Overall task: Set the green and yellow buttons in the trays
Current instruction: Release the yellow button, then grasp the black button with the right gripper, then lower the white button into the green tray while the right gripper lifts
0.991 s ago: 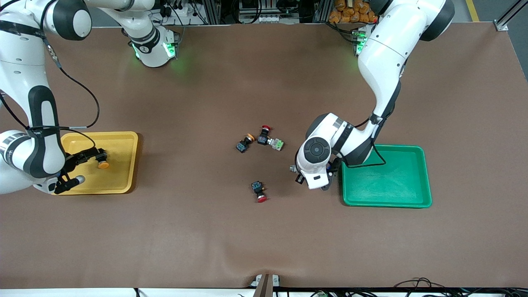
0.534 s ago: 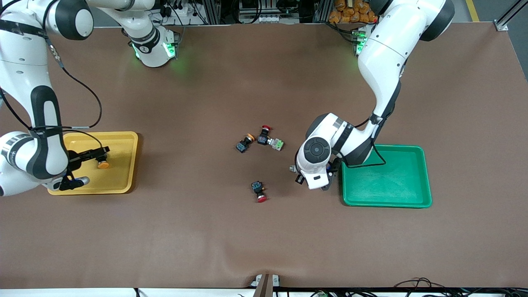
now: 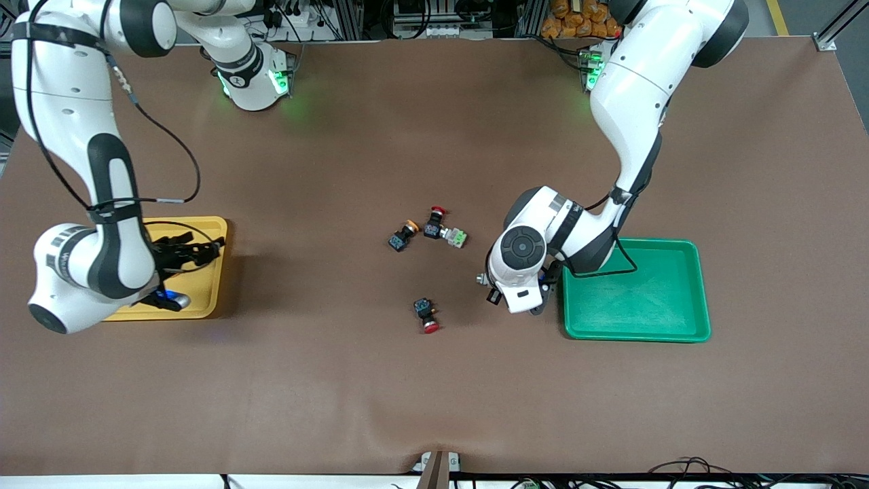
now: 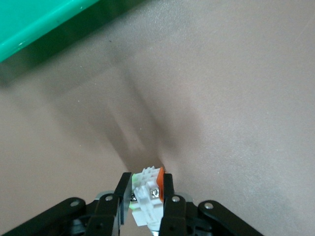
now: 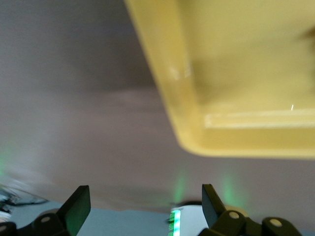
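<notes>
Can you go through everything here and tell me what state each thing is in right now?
Left gripper: shut on white-grey green button, beside the green plastic tray.
Right gripper: open, holding nothing, over the yellow plastic tray.
Green plastic tray: no button visible inside.
Orange-capped black button: lying on the brown table.
Second white-grey green button: lying on the table.

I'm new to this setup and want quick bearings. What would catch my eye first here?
The green tray and yellow tray sit at the two ends of the brown table. The left gripper, beside the green tray, is shut on a white-grey button. The open right gripper hangs over the yellow tray, while four switches lie mid-table.
</notes>
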Controlling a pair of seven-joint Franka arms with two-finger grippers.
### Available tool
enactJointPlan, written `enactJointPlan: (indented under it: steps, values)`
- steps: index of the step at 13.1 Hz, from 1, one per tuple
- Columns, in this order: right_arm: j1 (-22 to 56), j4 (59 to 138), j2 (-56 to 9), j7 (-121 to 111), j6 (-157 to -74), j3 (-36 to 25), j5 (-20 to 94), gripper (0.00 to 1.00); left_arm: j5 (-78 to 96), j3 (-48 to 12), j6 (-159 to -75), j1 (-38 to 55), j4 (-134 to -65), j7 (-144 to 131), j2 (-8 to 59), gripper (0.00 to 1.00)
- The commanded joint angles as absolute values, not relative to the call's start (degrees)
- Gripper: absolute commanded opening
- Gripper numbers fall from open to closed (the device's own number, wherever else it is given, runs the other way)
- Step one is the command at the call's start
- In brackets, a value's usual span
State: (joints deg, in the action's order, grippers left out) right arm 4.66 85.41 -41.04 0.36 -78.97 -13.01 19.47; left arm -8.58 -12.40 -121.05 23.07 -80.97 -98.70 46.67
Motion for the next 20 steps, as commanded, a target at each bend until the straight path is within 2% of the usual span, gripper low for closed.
enactJointPlan:
  steps: [1, 5, 7, 11, 13, 20]
  values:
    - [8.16, 88.75, -37.10, 11.04, -78.83, -13.10, 23.53, 1.00, -9.05, -12.31, -119.09, 22.76, -80.77, -99.50, 45.09, 0.02]
    - [13.88, 92.80, -34.29, 27.40, -85.15, -10.65, 25.75, 1.00, -9.49, -12.22, -117.86, 22.24, -80.77, -99.14, 44.91, 0.02]
    - [13.97, 94.39, -33.14, 33.80, -89.01, -6.44, 26.54, 1.00, -9.40, -12.22, -117.86, 21.89, -80.86, -99.05, 44.04, 0.00]
    - [14.15, 95.10, -32.87, 54.36, -102.18, 6.56, 26.19, 1.00, -9.40, -12.48, -117.86, 20.74, -80.86, -98.44, 43.42, 0.00]
    - [15.20, 95.10, -33.40, 60.97, -107.55, 10.09, 25.49, 1.00, -9.40, -12.48, -116.82, 20.30, -80.86, -98.09, 43.16, 0.00]
    - [20.65, 97.12, -37.09, 67.85, -121.10, 11.34, 25.40, 1.00, -9.14, -12.57, -113.64, 14.60, -81.03, -92.99, 38.59, 0.00]
